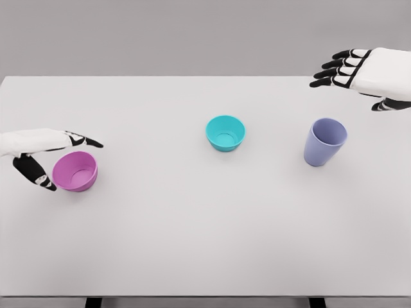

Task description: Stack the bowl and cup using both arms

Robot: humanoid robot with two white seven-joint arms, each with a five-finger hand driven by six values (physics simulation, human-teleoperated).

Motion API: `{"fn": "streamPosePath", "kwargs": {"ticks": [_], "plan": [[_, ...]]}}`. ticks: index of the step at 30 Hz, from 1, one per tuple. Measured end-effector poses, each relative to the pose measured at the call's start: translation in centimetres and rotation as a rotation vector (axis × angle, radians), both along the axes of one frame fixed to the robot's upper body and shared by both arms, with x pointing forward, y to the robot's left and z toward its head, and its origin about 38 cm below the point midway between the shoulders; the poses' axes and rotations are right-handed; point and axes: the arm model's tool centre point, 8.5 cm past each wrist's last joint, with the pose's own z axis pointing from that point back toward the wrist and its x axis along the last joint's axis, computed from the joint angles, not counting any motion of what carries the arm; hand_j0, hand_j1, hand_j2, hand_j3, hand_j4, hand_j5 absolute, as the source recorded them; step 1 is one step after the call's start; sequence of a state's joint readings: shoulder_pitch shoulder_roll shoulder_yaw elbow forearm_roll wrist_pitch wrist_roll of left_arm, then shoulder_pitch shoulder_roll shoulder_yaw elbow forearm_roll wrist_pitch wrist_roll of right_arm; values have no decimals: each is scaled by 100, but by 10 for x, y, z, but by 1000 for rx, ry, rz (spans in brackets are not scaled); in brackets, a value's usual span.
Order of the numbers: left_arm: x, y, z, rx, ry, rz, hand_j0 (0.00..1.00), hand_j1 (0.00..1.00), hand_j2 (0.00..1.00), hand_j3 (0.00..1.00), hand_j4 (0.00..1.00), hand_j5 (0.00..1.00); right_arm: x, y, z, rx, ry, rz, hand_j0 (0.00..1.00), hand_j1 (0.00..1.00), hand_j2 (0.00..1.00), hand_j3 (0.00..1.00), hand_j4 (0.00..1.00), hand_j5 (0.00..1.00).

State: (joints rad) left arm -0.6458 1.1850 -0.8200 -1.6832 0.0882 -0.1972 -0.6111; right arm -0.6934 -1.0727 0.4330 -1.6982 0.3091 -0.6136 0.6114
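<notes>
On the white table (192,237) stand 3 vessels, all upright and well apart; a pink bowl (76,171) at the left of the frame, a teal bowl (225,133) just above the centre, and a lavender cup (325,142) to the right of it. The left hand (40,151) comes in from the left edge and brackets the pink bowl; its fingers (83,139) stretch over the bowl's upper rim and the thumb (32,172) curves down beside its left wall, yet whether they press it I cannot tell, so the hand reads as wide rather than clamped. The right hand (366,72) hovers in the upper right corner, above and to the right of the cup, fingers extended leftward, loosely spread and holding nothing.
</notes>
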Motion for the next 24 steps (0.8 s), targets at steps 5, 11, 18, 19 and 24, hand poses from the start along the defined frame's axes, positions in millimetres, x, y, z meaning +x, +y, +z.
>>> {"fn": "streamPosePath", "kwargs": {"ticks": [5, 11, 18, 19, 24], "plan": [[1, -2, -8, 11, 21, 23, 100, 100, 100, 100, 100, 100, 0, 0, 1, 0, -2, 0, 100, 100, 100, 100, 100, 100], [3, -2, -13, 27, 32, 59, 100, 100, 100, 100, 100, 100, 0, 0, 0, -1, 0, -1, 100, 100, 100, 100, 100, 100], [5, -6, -19, 48, 31, 55, 100, 100, 100, 100, 100, 100, 0, 0, 0, -1, 0, -1, 100, 100, 100, 100, 100, 100], [5, -6, -20, 51, 30, 54, 100, 100, 100, 100, 100, 100, 0, 0, 0, -1, 0, -1, 100, 100, 100, 100, 100, 100], [6, -9, -23, 68, 23, 48, 100, 100, 100, 100, 100, 100, 0, 0, 0, -1, 0, -1, 100, 100, 100, 100, 100, 100]]}}
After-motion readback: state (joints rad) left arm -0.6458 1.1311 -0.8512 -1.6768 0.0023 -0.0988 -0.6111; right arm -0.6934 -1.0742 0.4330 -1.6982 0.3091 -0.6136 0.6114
